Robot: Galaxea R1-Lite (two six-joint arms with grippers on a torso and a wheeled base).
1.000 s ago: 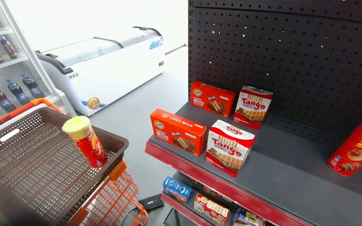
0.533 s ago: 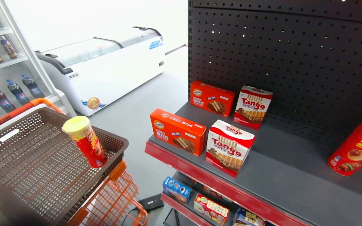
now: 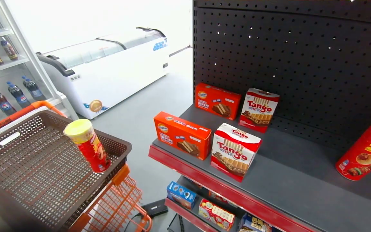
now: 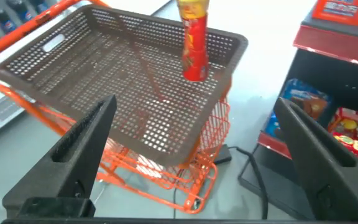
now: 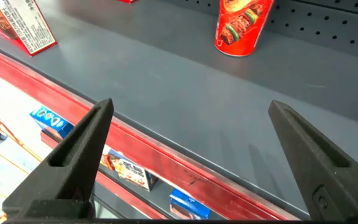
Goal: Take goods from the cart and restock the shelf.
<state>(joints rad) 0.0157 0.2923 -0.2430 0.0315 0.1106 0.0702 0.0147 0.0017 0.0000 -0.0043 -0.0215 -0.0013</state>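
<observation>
The head view shows the cart's brown perforated basket (image 3: 27, 167) at the left and the shelf (image 3: 301, 180) at the right, with floor between them. One chip can (image 3: 87, 145) with a yellow lid stands upright in the basket by its right-hand wall, the side toward the shelf. On the shelf, two orange boxes (image 3: 182, 135) stand at the left end, one near the red front edge (image 3: 204, 183) and one far against the pegboard (image 3: 285, 48). Two wafer boxes (image 3: 235, 151) stand just to their right in the same near and far arrangement. A second chip can (image 3: 366, 151) stands well apart at the right. The left wrist view adds the left end effector (image 4: 194, 104), open wide and holding nothing, above the basket on the side opposite the can. It also shows the cart's orange wire frame (image 4: 160, 174) beneath the basket. The right wrist view adds the right end effector (image 5: 191, 107), likewise open wide and holding nothing, above a bare stretch of shelf near the front edge, with the second chip can beyond it. Both wrist views show packaged goods (image 5: 51, 121) on the lower shelf. A chest freezer (image 3: 108, 67) and a drinks cooler (image 3: 2, 64) stand in the far left background.
</observation>
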